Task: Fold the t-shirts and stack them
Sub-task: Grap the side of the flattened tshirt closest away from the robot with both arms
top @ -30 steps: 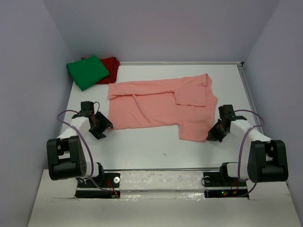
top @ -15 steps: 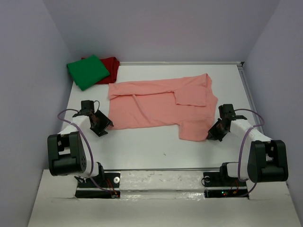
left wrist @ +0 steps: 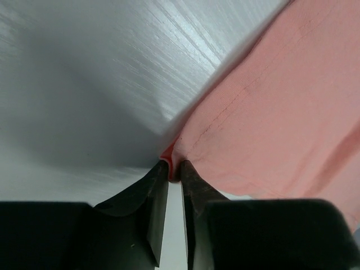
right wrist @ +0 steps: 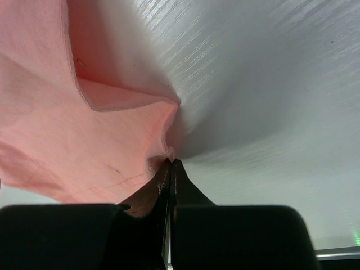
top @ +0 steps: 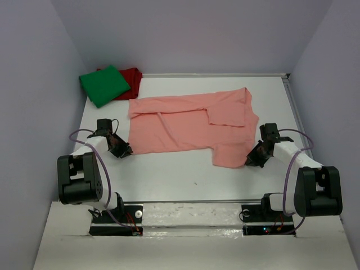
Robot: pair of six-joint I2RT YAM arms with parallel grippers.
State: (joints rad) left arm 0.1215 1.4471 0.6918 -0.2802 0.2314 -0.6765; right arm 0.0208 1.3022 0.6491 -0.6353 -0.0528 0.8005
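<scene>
The salmon-pink t-shirt (top: 185,126) lies spread out and partly folded across the middle of the white table (top: 180,174). My left gripper (top: 124,152) is at its near-left corner. In the left wrist view the jaws (left wrist: 174,164) stand almost together, with the corner of the pink cloth (left wrist: 281,112) pinched between the tips. My right gripper (top: 251,160) is at the shirt's near-right corner, and there the jaws (right wrist: 171,161) are shut on a bunched edge of the pink cloth (right wrist: 56,112). A bright green t-shirt (top: 105,84) lies folded at the far left, on top of a dark red one (top: 133,77).
Lilac walls enclose the table on the left, back and right. Both arm bases (top: 191,216) sit at the near edge. A bare white strip of table runs between the pink shirt and the bases.
My left gripper has stayed at the shirt's near-left corner and its jaws have closed on the cloth. The right arm and the shirt have barely moved.
</scene>
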